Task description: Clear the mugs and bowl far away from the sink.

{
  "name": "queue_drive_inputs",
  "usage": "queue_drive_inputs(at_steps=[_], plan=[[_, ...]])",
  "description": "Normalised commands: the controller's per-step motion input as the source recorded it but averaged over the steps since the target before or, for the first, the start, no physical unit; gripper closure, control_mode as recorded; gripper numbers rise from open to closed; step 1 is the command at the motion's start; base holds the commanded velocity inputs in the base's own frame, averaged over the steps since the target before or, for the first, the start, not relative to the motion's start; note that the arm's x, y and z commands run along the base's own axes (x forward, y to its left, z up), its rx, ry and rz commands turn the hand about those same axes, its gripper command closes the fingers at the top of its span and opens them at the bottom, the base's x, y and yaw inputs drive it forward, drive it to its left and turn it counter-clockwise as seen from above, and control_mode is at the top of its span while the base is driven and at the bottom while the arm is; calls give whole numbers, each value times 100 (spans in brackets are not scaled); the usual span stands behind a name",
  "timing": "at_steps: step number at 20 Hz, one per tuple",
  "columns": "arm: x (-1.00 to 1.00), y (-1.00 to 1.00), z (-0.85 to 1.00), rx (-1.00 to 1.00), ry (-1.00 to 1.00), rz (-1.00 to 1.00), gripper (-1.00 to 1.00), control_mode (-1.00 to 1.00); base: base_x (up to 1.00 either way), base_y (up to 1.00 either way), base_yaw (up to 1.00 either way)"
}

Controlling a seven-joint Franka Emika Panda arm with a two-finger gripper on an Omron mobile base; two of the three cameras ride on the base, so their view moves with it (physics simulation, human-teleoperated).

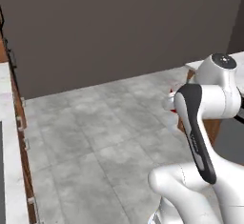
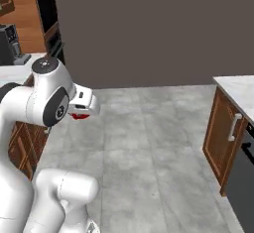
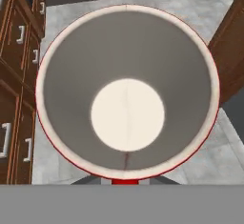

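Flat, even rendered light with soft, faint shadows on the grey floor (image 1: 95,132); no glare. The pictures are low-resolution and slightly blurred, edges undistorted.

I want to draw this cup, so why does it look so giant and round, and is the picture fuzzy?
In the hand view the red mug sits right under the camera, so its pale inside looms huge; the rim looks a little soft. In the right base view it is just a small red sliver under the hand. Light is flat in both base views, no glare.
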Motion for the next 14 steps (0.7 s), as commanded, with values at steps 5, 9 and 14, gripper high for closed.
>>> queue_drive_inputs(at_steps=[5,9,14], plan=[[0,0,0,0,0,0,100,100,-58,12,69],[0,0,0,0,0,0,100,100,-50,0,81],[0,0,0,0,0,0,100,100,-45,0,83]])
